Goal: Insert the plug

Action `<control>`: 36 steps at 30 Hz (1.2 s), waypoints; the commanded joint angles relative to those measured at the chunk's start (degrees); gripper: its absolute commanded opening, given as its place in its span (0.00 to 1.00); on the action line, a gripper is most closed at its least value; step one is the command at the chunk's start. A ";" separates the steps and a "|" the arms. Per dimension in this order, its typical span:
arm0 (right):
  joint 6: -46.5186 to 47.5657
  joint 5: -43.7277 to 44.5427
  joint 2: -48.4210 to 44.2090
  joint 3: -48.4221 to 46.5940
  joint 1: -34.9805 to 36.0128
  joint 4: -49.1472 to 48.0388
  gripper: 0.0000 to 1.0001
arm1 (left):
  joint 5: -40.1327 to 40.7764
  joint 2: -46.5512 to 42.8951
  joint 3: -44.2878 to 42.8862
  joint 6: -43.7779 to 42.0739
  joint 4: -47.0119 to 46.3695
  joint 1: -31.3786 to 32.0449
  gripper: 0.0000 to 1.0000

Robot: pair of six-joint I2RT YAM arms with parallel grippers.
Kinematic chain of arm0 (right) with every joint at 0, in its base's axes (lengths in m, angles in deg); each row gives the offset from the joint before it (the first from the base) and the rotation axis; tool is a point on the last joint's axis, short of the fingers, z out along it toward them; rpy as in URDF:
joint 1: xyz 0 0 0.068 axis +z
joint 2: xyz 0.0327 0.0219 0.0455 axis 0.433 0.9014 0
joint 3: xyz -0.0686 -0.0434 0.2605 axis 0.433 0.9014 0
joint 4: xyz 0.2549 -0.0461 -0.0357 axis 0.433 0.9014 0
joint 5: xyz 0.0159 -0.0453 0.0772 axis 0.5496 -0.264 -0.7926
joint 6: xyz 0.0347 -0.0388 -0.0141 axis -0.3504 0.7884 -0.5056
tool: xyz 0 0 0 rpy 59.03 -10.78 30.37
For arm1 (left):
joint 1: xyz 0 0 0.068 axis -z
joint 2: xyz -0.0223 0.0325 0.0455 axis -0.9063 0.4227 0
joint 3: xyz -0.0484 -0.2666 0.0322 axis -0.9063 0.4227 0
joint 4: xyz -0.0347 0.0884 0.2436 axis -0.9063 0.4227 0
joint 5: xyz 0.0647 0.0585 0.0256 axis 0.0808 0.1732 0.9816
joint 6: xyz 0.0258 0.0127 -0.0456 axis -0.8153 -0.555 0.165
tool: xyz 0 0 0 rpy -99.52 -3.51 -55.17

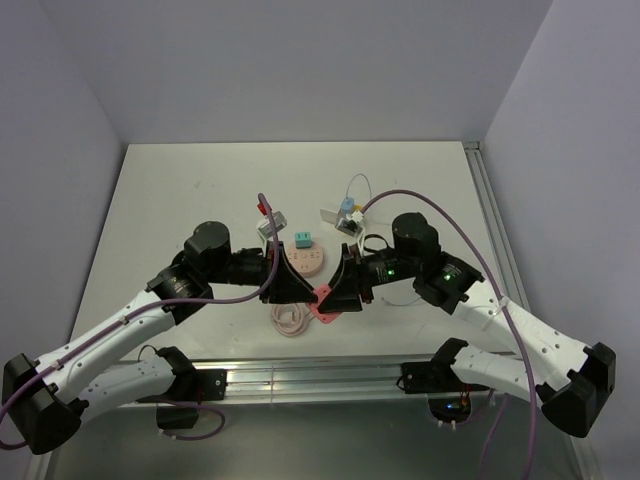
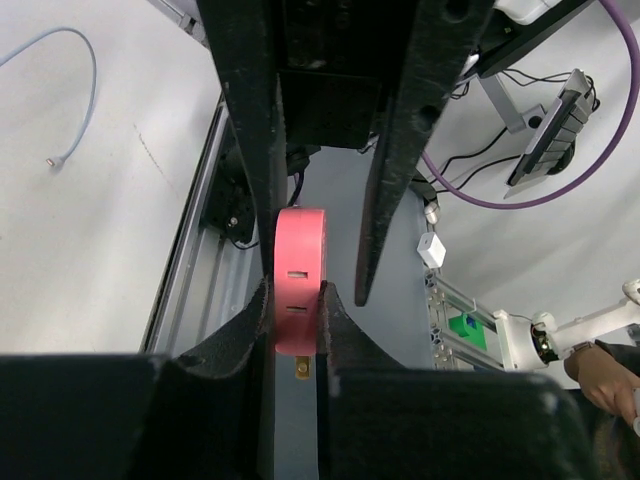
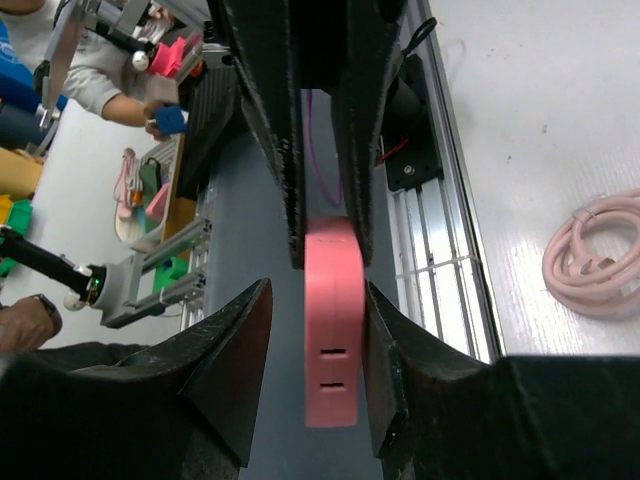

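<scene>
Arms [image 1: 150, 305] bent inward, left gripper [image 2: 296, 293] pinching plug [image 2: 298, 250], right gripper [image 3: 318, 290] seemingly ajar

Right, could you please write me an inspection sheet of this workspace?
Surface: white table, metal rail at its near edge.
Job's things: pink plug in the air between both tools; round pink socket on the table, teal plug at its far edge.
Clutter: white adapter; small white, yellow and blue parts.
Tools: left tool shut on the plug; right tool open, gap beside the plug.
Cables: coiled pink cable by the rail; purple cable on each arm; thin white loop.
Surroundings: grey walls; a person at another bench.
</scene>
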 commanded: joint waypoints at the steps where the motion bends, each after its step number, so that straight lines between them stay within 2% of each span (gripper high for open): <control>1: 1.47 -1.58 0.51 -3.53 1.15 -1.74 0.47 | 0.87 -0.32 -2.73 0.63 -0.44 0.22 0.00; 10: 2.26 -0.70 3.06 -3.09 3.97 -1.48 0.47 | 1.05 -0.58 -3.26 0.63 -0.26 0.22 0.00; 27: 2.44 2.20 2.71 -3.09 4.50 -1.39 0.31 | 0.44 -1.46 -2.29 0.37 0.17 0.22 0.00; 34: 2.88 2.64 2.45 -3.18 4.41 -0.95 0.31 | -0.09 -1.20 -2.20 0.02 0.35 0.22 0.00; 35: 3.05 2.73 2.53 -3.18 4.50 -0.78 0.29 | -0.18 -1.20 -2.20 -0.07 0.44 0.22 0.00; 36: 3.05 2.73 2.54 -3.18 4.50 -0.86 0.20 | -0.18 -1.20 -2.29 -0.07 0.53 0.22 0.00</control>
